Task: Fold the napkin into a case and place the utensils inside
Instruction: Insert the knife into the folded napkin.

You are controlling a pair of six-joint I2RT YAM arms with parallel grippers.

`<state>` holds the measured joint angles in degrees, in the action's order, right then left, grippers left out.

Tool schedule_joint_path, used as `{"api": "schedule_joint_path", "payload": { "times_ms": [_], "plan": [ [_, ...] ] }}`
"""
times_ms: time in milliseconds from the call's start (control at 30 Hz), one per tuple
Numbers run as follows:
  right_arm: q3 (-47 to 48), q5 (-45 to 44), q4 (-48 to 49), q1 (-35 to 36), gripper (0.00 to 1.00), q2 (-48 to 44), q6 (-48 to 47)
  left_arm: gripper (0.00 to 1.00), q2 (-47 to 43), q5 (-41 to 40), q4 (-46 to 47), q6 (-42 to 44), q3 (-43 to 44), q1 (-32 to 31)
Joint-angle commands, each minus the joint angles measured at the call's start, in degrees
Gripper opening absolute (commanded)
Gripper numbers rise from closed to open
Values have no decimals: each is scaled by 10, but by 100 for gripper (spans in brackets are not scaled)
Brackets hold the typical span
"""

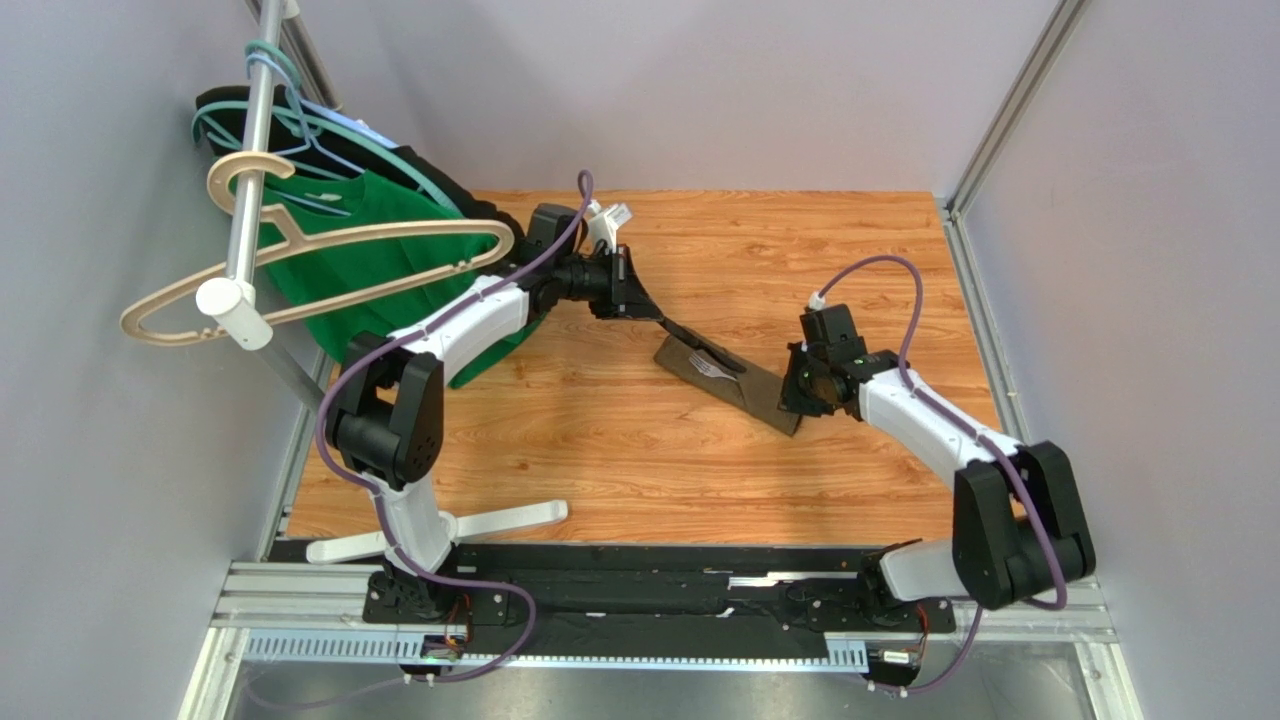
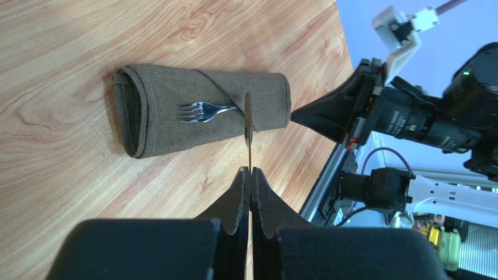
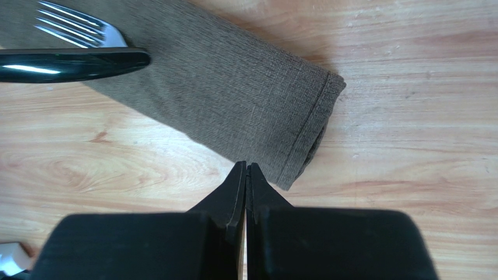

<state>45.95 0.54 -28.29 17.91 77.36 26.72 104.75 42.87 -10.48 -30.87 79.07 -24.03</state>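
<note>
**Right gripper** (image 3: 245,170): fingers pressed together, tips at the near-right end of the case (image 3: 234,93), on its long edge. Whether any cloth was pinched could not be told. Only the right wrist view showed this contact closely. The top view showed just the gripper meeting that end.

**Case:** lay on the table (image 1: 601,450) right of centre, well apart from every edge. Its long axis ran diagonally, from near-right to far-left.

**Fork** (image 2: 199,111): tines lay bare on the case and pointed toward its far-left end. The handle was tucked under a slanted fold. It was plain in both wrist views and a mere glint from above.

**Left gripper** (image 2: 249,172): clamped on a slim utensil (image 2: 248,116), seen edge-on in the left wrist view. The utensil's dark end was over the case just beside the fork and lay along the case's long axis. The right wrist view showed that end rounded and glossy.

**Far-left corner:** green shirt (image 1: 368,255) with hangers (image 1: 451,228) on a rail (image 1: 256,135). The left arm crossed in front of the shirt in the top view. All of it was well apart from the case.
</note>
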Motion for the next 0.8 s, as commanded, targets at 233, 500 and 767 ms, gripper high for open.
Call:
{"api": "schedule_joint_path", "payload": {
  "times_ms": [233,500,767],
  "plan": [
    [-27,-74,21,-24,0,66,13,0,-25,-53,102,-59,-28,-36],
    [-30,-71,-18,-55,0,55,12,0,-24,-112,191,-100,-64,-70],
    [-33,-60,-35,-82,0,45,2,0,-32,-75,212,-89,-81,-56]
  ]
}}
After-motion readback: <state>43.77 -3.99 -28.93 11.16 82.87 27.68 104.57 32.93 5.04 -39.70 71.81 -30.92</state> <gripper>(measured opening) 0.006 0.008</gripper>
